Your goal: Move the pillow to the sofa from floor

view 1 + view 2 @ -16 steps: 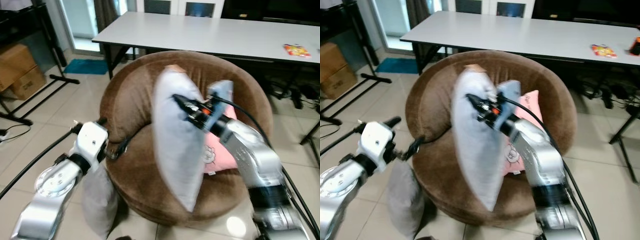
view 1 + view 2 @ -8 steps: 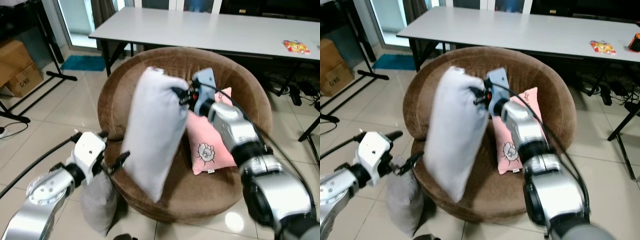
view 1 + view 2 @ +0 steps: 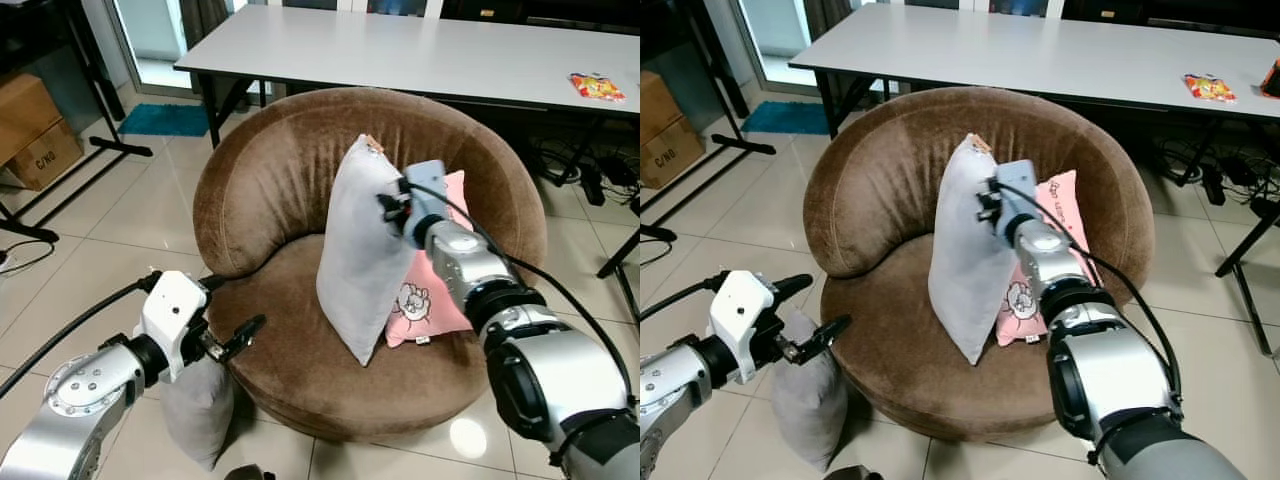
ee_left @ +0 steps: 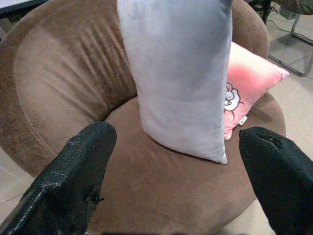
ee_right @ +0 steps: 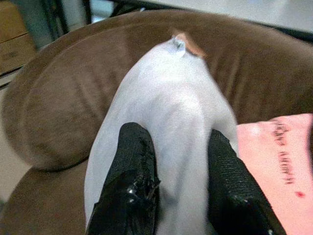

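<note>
A light grey pillow (image 3: 358, 250) stands on end on the seat of the round brown sofa (image 3: 260, 190), leaning against a pink pillow (image 3: 430, 300). My right gripper (image 3: 392, 205) is open at the grey pillow's upper part. In the right wrist view its black fingers (image 5: 134, 171) stand apart with the fabric (image 5: 166, 98) between them. My left gripper (image 3: 228, 335) hovers open at the sofa's front left rim, holding nothing. Its fingers (image 4: 73, 171) spread wide in the left wrist view. A second grey pillow (image 3: 198, 410) sits on the floor below the left gripper, against the sofa.
A long white table (image 3: 400, 45) stands behind the sofa with a colourful packet (image 3: 597, 87) on it. Cardboard boxes (image 3: 35, 140) and black stand legs (image 3: 100, 130) are at the left. A blue mat (image 3: 165, 120) lies on the tiled floor. Cables (image 3: 590, 170) trail at the right.
The right gripper has carried the grey pillow down and back, setting it upright on the seat against the pink pillow. The left gripper has stayed by the sofa's front rim.
</note>
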